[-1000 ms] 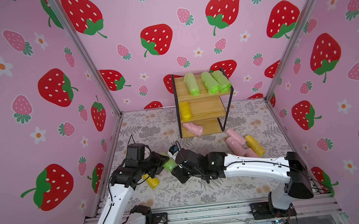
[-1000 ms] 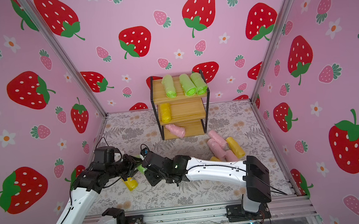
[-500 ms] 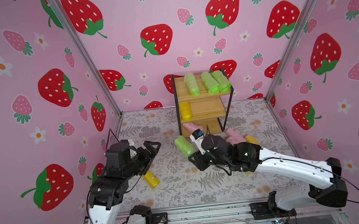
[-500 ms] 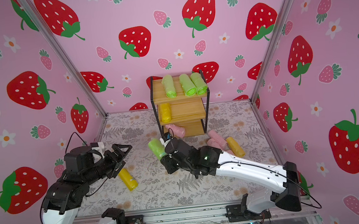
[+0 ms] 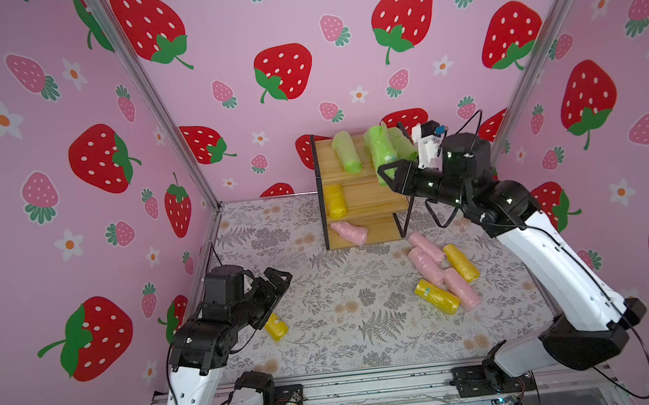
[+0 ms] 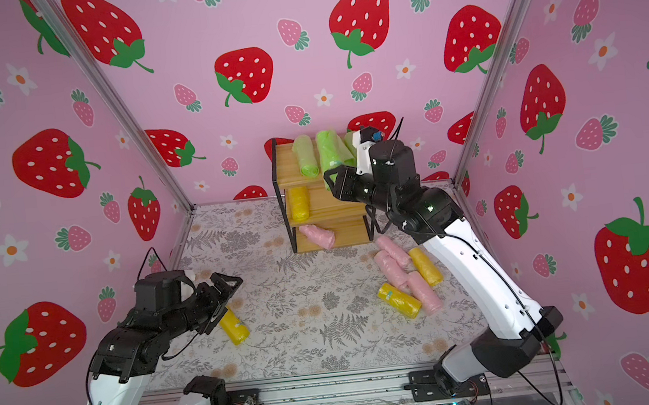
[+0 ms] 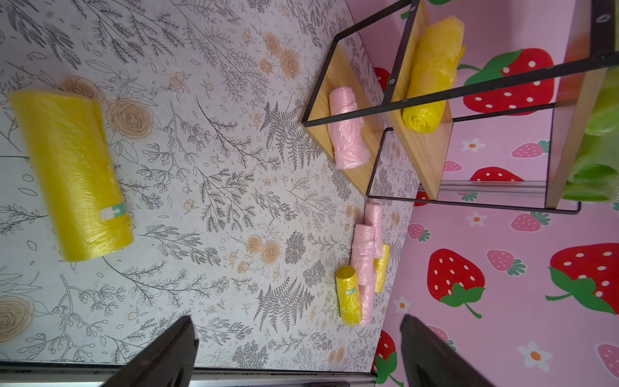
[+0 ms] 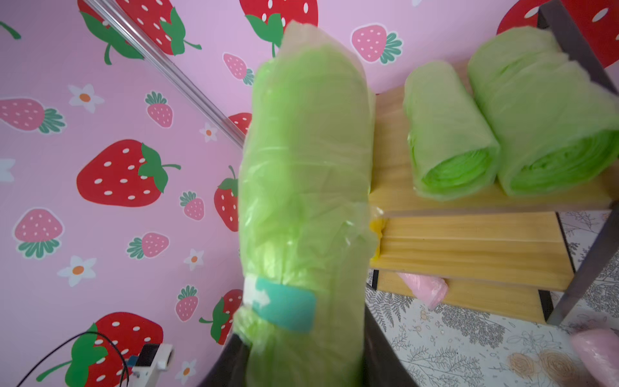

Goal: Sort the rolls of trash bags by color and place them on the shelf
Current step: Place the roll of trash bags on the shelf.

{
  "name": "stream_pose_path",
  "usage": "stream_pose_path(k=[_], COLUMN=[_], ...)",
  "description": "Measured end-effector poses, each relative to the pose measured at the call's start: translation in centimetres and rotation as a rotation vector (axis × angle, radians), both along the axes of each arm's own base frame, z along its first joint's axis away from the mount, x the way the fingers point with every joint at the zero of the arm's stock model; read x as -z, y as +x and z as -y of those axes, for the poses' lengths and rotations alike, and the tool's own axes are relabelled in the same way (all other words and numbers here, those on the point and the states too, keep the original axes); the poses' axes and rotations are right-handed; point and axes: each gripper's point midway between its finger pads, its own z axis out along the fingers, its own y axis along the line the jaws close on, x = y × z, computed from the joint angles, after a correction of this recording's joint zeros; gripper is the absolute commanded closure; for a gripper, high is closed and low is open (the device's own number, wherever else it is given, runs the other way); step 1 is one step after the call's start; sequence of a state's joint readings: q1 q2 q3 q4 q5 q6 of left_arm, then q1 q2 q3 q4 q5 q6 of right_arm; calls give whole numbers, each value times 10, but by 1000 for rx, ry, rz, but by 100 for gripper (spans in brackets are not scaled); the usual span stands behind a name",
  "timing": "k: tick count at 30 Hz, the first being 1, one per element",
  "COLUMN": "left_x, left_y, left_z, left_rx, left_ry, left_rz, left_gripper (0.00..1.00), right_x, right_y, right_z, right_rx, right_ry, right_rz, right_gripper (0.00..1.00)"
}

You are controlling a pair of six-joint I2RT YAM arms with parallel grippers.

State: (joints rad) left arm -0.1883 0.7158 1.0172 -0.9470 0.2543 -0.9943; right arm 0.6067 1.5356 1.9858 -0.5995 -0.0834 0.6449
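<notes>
Right gripper: clamped on the held green roll, gripping the end that carries a teal sticker.
Held green roll: raised in the air at the front edge of the shelf's top board. In both top views it overlaps that board. Whether it touches the wood cannot be told.
Shelf: stands at the far edge of the table, right of its middle.
Top board: a lone green roll lies toward the left edge. Two green rolls lie side by side at the right edge, next to the black post.
Middle board: a shelved yellow roll lies at the left edge.
Bottom board: a shelved pink roll lies slanted at the left edge.
Left gripper: released, jaws spread wide with nothing between them. It hovers over the table's near-left corner.
Loose yellow roll: lies on the table near the left edge, partly hidden by the left gripper in both top views and clear of its fingers in the left wrist view.
Pile: three pink rolls and two yellow rolls lie bunched together near the table's right edge, in front of the shelf.
</notes>
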Motion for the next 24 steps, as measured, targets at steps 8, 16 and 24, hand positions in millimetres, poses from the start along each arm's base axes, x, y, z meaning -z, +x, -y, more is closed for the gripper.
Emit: stream_pose_path(k=[8, 16, 24], left_x=[6, 12, 21], left_y=[3, 3, 0], left_z=[1, 2, 3], left_rx=[14, 36, 53], left_ry=[17, 38, 45], left_rz=[-24, -47, -81], left_gripper=[2, 2, 2], right_x=[4, 40, 50], right_y=[71, 113, 130], right_z=[-13, -9, -13], right_rx=[-35, -30, -51], right_ry=[57, 70, 93], right_rz=[-64, -162, -195], right_gripper=[100, 100, 93])
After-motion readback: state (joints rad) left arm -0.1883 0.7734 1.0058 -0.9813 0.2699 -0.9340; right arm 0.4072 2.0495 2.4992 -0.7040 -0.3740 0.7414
